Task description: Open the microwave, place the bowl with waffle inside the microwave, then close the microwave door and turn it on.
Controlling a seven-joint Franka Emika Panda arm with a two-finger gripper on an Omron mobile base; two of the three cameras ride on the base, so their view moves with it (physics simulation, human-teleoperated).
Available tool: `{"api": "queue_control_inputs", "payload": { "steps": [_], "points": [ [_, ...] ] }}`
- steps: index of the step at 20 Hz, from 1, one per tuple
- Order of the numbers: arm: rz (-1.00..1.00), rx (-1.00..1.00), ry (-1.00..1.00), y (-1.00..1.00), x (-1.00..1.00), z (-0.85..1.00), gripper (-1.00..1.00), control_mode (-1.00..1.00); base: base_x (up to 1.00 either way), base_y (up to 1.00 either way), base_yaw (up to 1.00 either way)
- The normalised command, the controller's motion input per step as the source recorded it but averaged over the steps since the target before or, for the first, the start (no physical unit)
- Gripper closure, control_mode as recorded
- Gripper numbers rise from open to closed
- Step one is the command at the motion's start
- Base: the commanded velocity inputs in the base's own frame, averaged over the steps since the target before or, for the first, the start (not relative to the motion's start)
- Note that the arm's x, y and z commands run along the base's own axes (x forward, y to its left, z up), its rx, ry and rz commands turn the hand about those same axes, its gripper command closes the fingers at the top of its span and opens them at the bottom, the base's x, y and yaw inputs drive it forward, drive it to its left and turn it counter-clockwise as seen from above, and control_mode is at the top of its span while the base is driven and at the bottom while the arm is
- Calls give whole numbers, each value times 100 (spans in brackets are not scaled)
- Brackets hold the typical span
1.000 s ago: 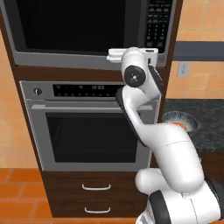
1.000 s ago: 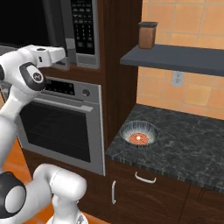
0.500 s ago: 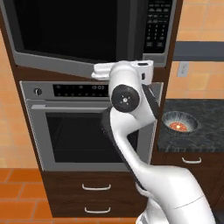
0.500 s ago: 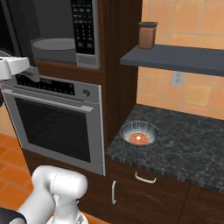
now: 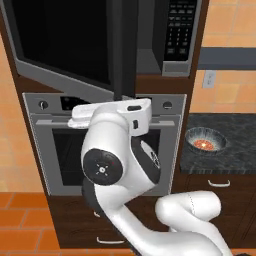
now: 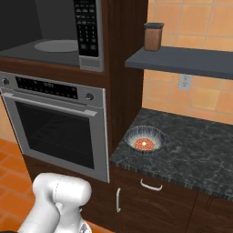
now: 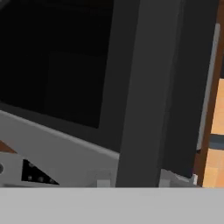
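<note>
1. The microwave door [image 5: 65, 45] runs off the top and left edges of the left base view, so no idea how far it's swung.
2. The arm covers most of the oven front [image 5: 165, 145] there.
3. The waffle [image 6: 144, 144] is just a tiny reddish blob in the bowl [image 6: 144, 139], no detail.
4. End effector: its fingers can't be made out, so can't tell how its jaws stand.

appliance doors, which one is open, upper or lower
The upper one: the microwave door is swung out, baring the cavity and turntable. The oven door below sits shut.
</note>
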Motion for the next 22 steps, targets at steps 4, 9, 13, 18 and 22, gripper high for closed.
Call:
{"api": "queue_control_inputs", "payload": {
  "steps": [4,9,13,18,22],
  "points": [
    [5,4,-3,63,-91,-19,-100,-100,0,0,0],
    [8,18,-13,-6,-100,0,-100,-100,0,0,0],
    [21,30,-5,-45,-100,0,-100,-100,0,0,0],
    [20,44,5,-84,-100,3,-100,-100,0,0,0],
    [34,45,8,-76,-77,6,-100,-100,0,0,0]
  ]
}}
